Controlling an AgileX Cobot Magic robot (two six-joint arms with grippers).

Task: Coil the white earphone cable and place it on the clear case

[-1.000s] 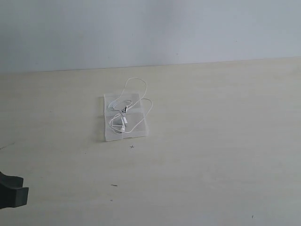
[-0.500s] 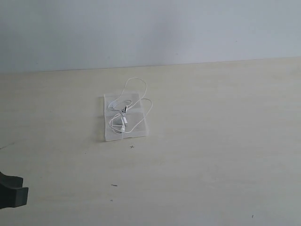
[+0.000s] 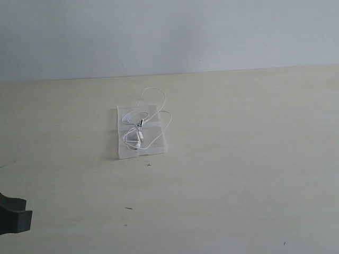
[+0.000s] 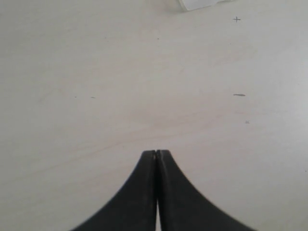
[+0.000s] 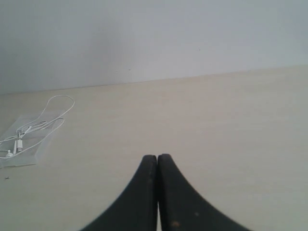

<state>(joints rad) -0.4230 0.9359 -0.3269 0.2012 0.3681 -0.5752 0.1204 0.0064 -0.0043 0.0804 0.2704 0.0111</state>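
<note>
The white earphone cable (image 3: pixel 143 124) lies in loose loops on the clear case (image 3: pixel 154 145), with one loop reaching past the case's far edge. In the right wrist view the cable (image 5: pixel 33 126) and the case (image 5: pixel 41 144) lie far off. A corner of the case (image 4: pixel 199 4) shows in the left wrist view. My left gripper (image 4: pixel 157 153) is shut and empty above bare table; a dark part of the left arm (image 3: pixel 13 217) shows at the exterior view's lower left edge. My right gripper (image 5: pixel 157 157) is shut and empty, out of the exterior view.
The pale wooden table (image 3: pixel 238 159) ends at a plain white wall (image 3: pixel 169 37) behind the case. Small dark specks (image 3: pixel 128 208) mark the table in front of the case.
</note>
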